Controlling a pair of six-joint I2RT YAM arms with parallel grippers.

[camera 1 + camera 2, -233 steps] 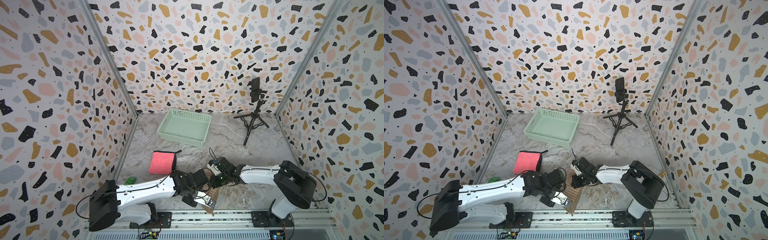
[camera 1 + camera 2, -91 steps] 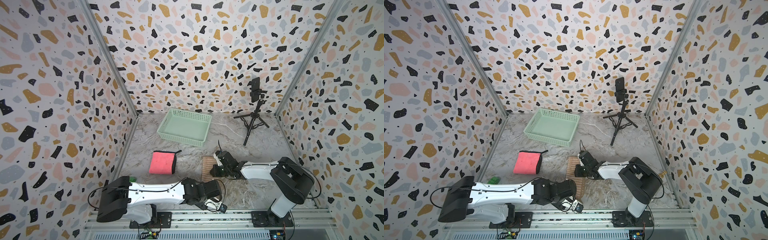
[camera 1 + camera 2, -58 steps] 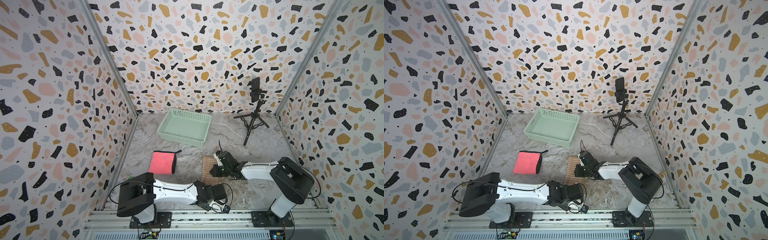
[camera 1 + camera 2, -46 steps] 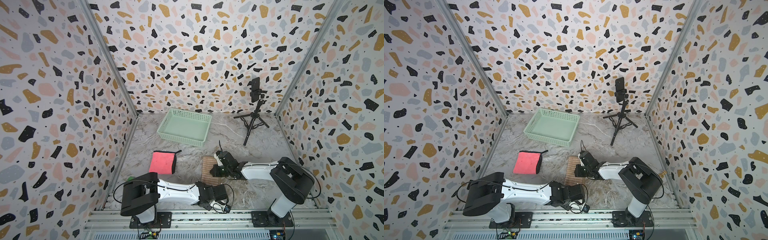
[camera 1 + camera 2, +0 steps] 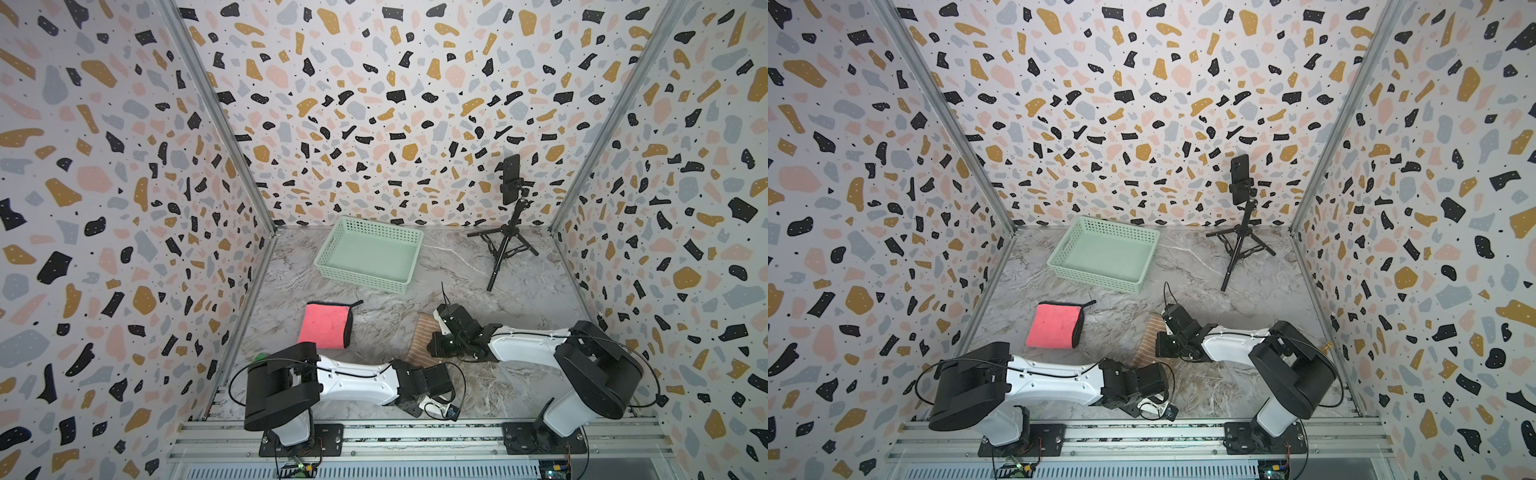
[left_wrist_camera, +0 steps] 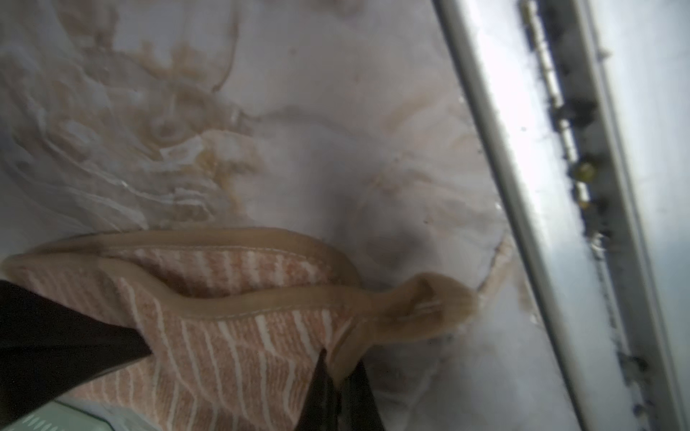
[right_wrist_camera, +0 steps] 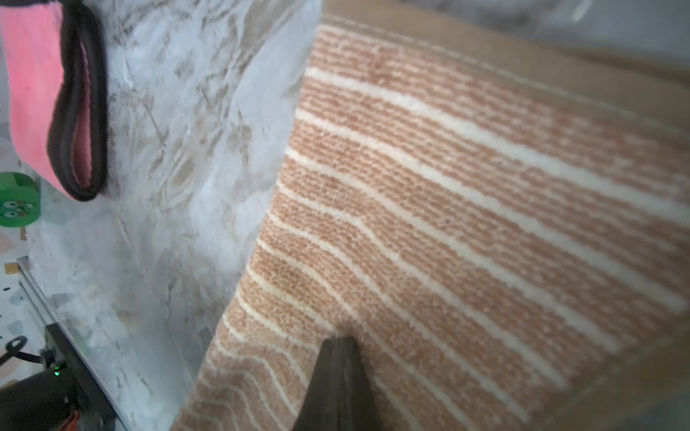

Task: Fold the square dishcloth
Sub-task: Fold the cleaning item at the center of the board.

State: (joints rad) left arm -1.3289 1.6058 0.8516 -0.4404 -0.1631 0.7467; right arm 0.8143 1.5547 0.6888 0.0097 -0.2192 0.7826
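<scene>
The dishcloth (image 5: pixel 420 338) (image 5: pixel 1147 334) is tan with white stripes and lies as a narrow folded strip at the centre front of the marble floor. In the left wrist view my left gripper (image 6: pixel 340 373) is shut on the plain tan hem at a corner of the cloth (image 6: pixel 231 336), close to the front rail. Both top views hide its fingers under the left wrist (image 5: pixel 424 380). My right gripper (image 7: pixel 338 354) (image 5: pixel 434 345) is shut, its tips dug into the striped face (image 7: pixel 466 194) at the strip's right side, and the stripes pucker toward them.
A folded pink cloth (image 5: pixel 326 326) (image 7: pixel 33 93) with a black hem lies left of the dishcloth. A mint basket (image 5: pixel 361 275) stands at the back, and a phone tripod (image 5: pixel 509 232) at the back right. A small green disc (image 5: pixel 261 356) is by the left wall. The metal front rail (image 6: pixel 522 186) runs beside the left gripper.
The left arm swung in along the front edge to the cloth's near corner and its jaws shut on the hem. The right gripper and the cloth's far part moved too.
</scene>
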